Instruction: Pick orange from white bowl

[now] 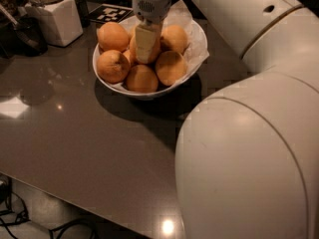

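- Nearest, the robot's bulky white arm fills the right side.
- A glossy grey-brown counter carries the white bowl, paper-lined and heaped with oranges.
- The claw hangs in the heap against the middle orange; I cannot tell whether it is open or closed.
- Behind stand a white jar and a black-and-white patterned tag.

The pale two-finger pincer hangs straight down into the wide, shallow white bowl, its tip against the round, smooth orange fruit at the middle of the heap, with similar oranges packed around it. Crumpled white paper lining rises above the bowl's rim, and the bowl rests on the glossy grey-brown tabletop. A white square-based jar stands behind on the left, near a flat black-and-white patterned tag, while the robot's bulky white arm fills the right foreground.
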